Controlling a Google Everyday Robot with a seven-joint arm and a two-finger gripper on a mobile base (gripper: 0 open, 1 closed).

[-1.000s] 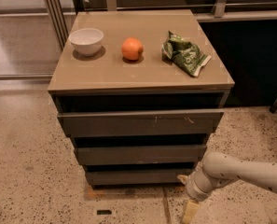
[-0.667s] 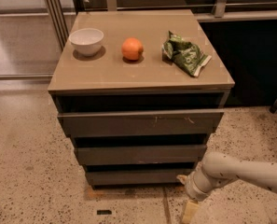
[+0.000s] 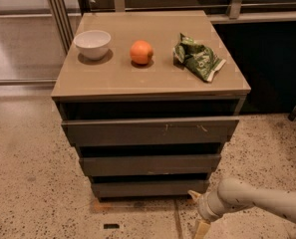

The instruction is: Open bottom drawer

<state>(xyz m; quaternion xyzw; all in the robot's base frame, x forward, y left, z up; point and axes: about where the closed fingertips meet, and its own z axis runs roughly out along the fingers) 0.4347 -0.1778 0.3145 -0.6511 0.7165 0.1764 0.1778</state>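
The bottom drawer (image 3: 150, 187) is a plain dark grey-brown front, the lowest and narrowest of the cabinet's three, just above the floor. It looks closed, set back under the middle front (image 3: 150, 164). The wide top front (image 3: 150, 131) has pale scratches. My gripper (image 3: 198, 212) comes in from the lower right on a white arm, low near the floor, just left of and in front of the bottom drawer's right corner. A pale fingertip (image 3: 194, 195) shows next to that corner and another lower down.
On the tan cabinet top (image 3: 112, 78) stand a white bowl (image 3: 92, 43), an orange (image 3: 141, 52) and a green snack bag (image 3: 197, 57). Speckled floor lies all around. A dark panel stands at the right, metal rails behind and at the left.
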